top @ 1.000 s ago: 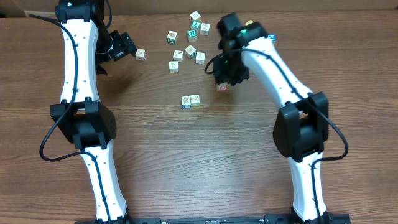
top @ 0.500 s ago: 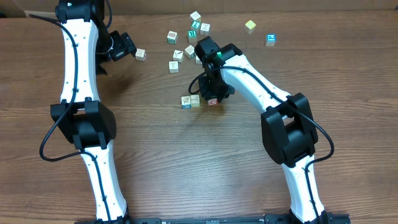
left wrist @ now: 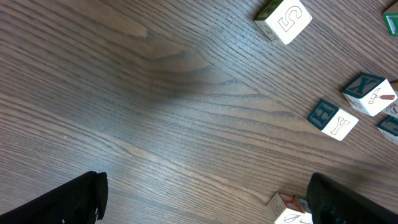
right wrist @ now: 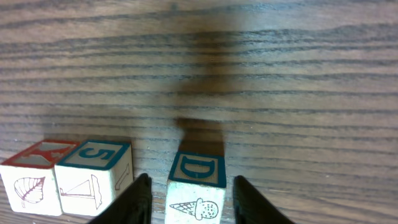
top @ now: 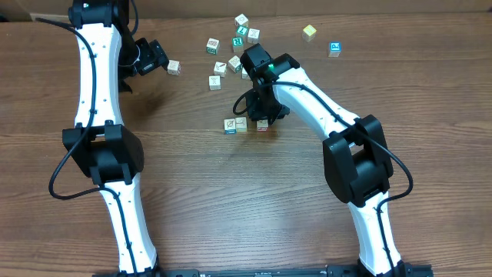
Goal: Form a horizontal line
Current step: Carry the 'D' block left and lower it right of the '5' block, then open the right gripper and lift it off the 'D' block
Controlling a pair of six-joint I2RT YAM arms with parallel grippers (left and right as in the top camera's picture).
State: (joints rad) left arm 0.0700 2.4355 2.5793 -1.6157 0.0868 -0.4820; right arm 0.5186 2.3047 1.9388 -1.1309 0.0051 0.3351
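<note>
Brown wood-grain tabletop (top: 231, 200), two-cube line (top: 235, 124) near D cube (right wrist: 198, 186) inside slightly parted right pincer (right wrist: 191, 182); left pincer (left wrist: 205, 193) wide apart.

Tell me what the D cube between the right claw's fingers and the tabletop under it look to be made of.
D cube: probably pale wood, going by its matte, cream faces and softened edges, with the letter and border printed in teal. Tabletop: dark brown streaky wood grain with a slight sheen. It may be solid wood or a printed laminate; the pictures cannot settle which.

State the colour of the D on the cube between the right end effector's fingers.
Teal, on the cube; the right wrist view shows it best.
</note>
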